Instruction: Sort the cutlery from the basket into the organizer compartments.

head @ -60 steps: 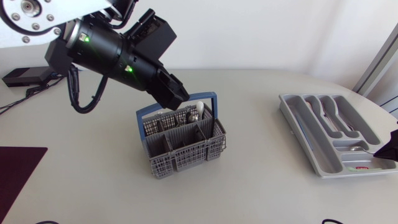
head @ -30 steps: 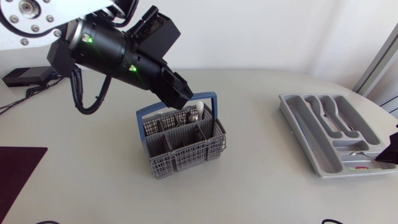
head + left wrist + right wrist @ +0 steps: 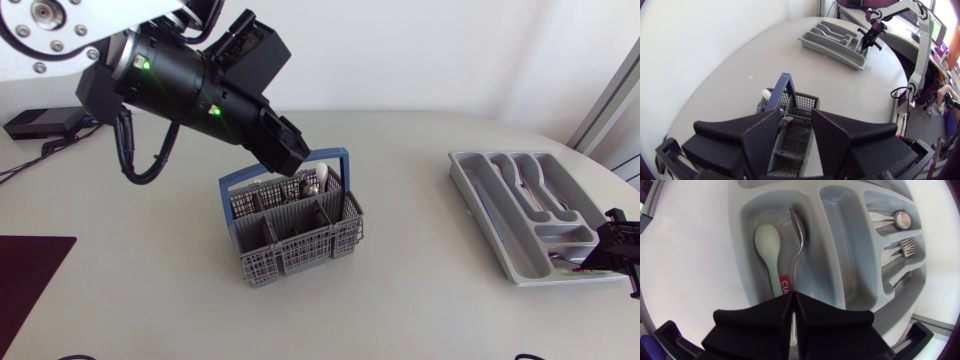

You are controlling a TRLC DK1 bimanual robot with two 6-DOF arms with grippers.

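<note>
Table (image 3: pixel 400 310) pale grey, matte and smooth, its edge curving round on the right. Dark maroon mat (image 3: pixel 25 285) lies at the left edge. A flat black box (image 3: pixel 40 122) with cables sits at the far left.

Basket (image 3: pixel 290 232) mid-table: boxy grey plastic mesh split into cells, with a blue hoop handle (image 3: pixel 781 90) standing upright. White spoon (image 3: pixel 766 93) head pokes out of a back cell beside the handle. There are steel pieces next to it, too dim to sort out.

Organizer (image 3: pixel 500 230) sits well to the right of the basket — a glossy grey moulded tray with long slots and a short cross slot at the near end. The long slots hold a steel fork (image 3: pixel 907 246) and a steel spoon (image 3: pixel 900 217).

Left gripper (image 3: pixel 796 125) hangs over the basket, close above the handle, fingers spread with nothing between them. Finger faces are textured matte black.

Right gripper (image 3: pixel 792 300) is at the organizer's near right corner, pinched tight on the stem of a slim steel utensil (image 3: pixel 799 235). The utensil runs out ahead of the fingers over the cross slot, alongside a pale green spoon (image 3: pixel 769 247) lying flat there with a red label (image 3: pixel 785 286) by its stem. Can't tell if the utensil touches the slot floor.
</note>
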